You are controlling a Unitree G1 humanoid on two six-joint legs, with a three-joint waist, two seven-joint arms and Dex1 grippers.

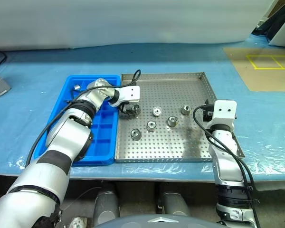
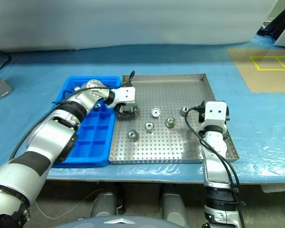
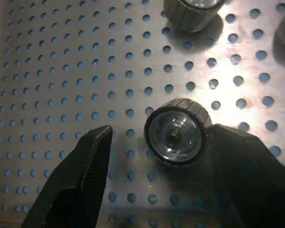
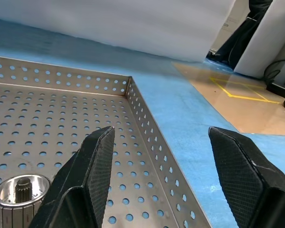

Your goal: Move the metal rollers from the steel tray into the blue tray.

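On your left lies the blue tray, and some rollers already sit in its compartments. Just beside it, the left gripper hangs low over the steel tray with its fingers spread around a roller, one finger touching it, the other apart. Centre it before you close, so it does not roll away. Five more metal rollers wait in the tray. The right gripper stands open and empty near the right rim.
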